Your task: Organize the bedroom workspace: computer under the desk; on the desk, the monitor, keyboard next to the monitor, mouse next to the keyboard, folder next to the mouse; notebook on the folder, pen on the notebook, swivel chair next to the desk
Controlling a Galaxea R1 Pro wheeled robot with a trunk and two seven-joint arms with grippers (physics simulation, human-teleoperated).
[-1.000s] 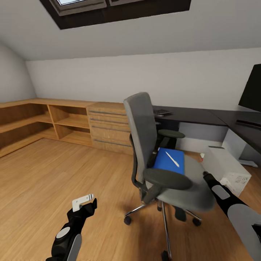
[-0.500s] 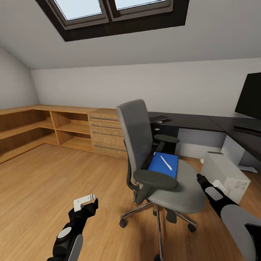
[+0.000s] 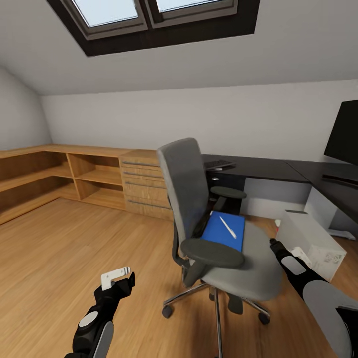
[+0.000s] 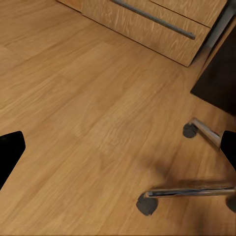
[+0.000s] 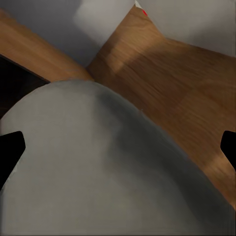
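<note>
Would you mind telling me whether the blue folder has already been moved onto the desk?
No, the blue folder lies on the seat of the swivel chair, with the white pen on top of it, apart from the dark desk.

Grey swivel chair (image 3: 219, 233) stands upright on the wood floor, in front of the dark desk (image 3: 278, 171), apart from it. Blue folder (image 3: 224, 230) lies flat on its seat; white pen (image 3: 227, 226) rests on the folder. Black monitor (image 3: 344, 134) and keyboard (image 3: 218, 163) sit on the desk. White computer (image 3: 309, 243) stands on the floor beside the desk.
</note>
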